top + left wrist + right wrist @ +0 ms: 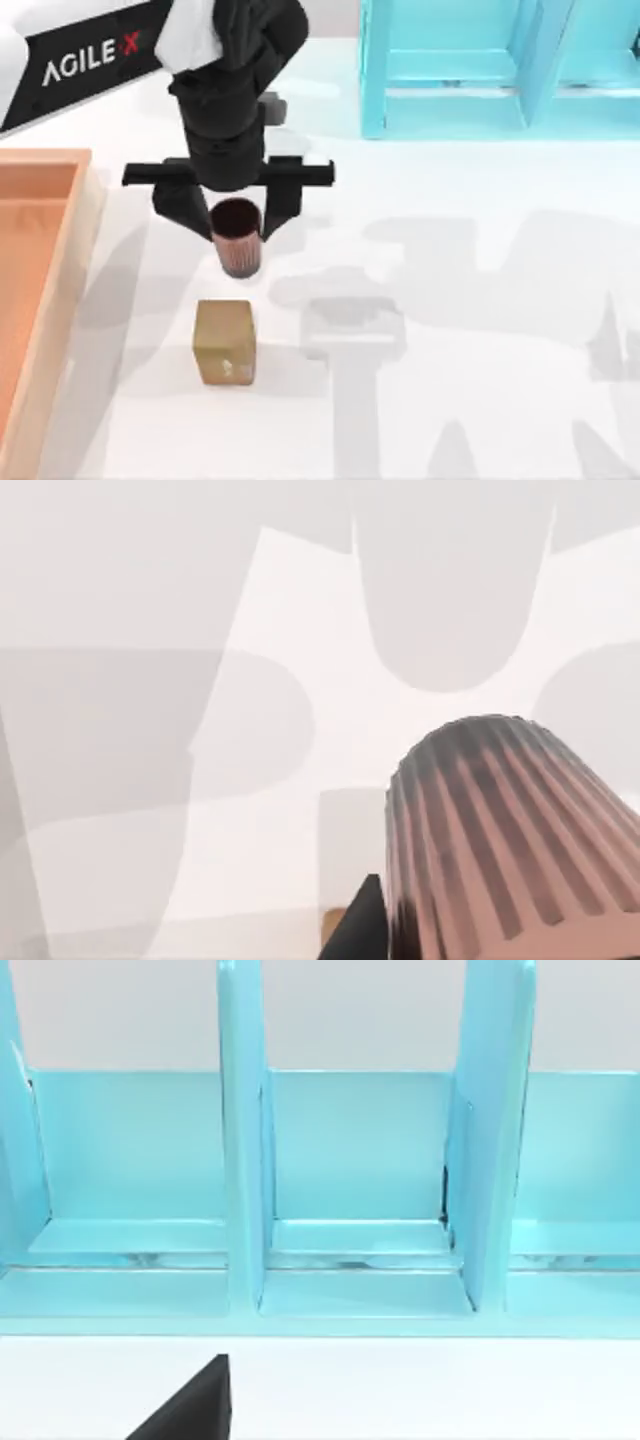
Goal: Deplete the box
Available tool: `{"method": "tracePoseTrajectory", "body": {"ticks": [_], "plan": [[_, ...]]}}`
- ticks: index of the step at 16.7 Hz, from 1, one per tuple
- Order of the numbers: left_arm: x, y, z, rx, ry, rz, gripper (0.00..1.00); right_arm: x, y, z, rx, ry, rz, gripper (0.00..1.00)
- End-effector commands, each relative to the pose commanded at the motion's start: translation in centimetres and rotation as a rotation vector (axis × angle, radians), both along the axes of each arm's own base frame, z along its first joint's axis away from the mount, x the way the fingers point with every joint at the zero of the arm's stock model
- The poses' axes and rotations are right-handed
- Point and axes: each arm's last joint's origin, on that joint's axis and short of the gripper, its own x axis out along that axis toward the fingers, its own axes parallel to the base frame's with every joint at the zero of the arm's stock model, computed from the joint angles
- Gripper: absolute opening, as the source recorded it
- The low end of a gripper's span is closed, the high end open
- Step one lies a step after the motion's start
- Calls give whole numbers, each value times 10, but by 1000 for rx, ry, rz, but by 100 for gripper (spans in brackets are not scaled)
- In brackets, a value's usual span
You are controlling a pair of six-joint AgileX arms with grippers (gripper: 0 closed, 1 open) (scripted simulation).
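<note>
The table [480, 330] is white, with soft grey shadows lying across it. At the far side, toward the right, stands a cyan shelf unit [470, 70] with upright walls that split it into open parts; the right wrist view looks straight at it [360, 1160].

The box [40, 290] sits at the left edge of the table. It has thick light-tan walls and an orange-brown inside.

My left arm reaches in from the far left. Its tool [236, 235] hangs over the table, to the right of the box and apart from it. The tool is closed on a dark brown ribbed cup [238, 240], one black finger on each side. The cup is upright, with its open mouth facing up. In the left wrist view the ribbed cup [500, 840] is close, with the white table beyond it.

Near the cup, on the side toward the front of the table, a small golden-brown cube [225, 342] rests on the table.

For the right tool [190, 1405], I cannot tell if it is wide or narrow.
</note>
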Motion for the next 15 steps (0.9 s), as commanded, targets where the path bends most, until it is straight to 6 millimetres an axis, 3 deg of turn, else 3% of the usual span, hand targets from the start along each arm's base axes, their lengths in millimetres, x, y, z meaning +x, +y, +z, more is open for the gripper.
{"method": "tracePoseTrajectory", "body": {"ticks": [5, 9, 15], "plan": [[-1, -1, -38, -1, -4, 0, 0, 0, 0, 0, 0, 0, 0, 100], [-1, -1, -41, 0, -2, 0, 0, 0, 0, 0, 0, 0, 0, 100], [-1, -1, -41, 0, -2, 0, 45, 0, 0, 0, 0, 0, 0, 100]]}}
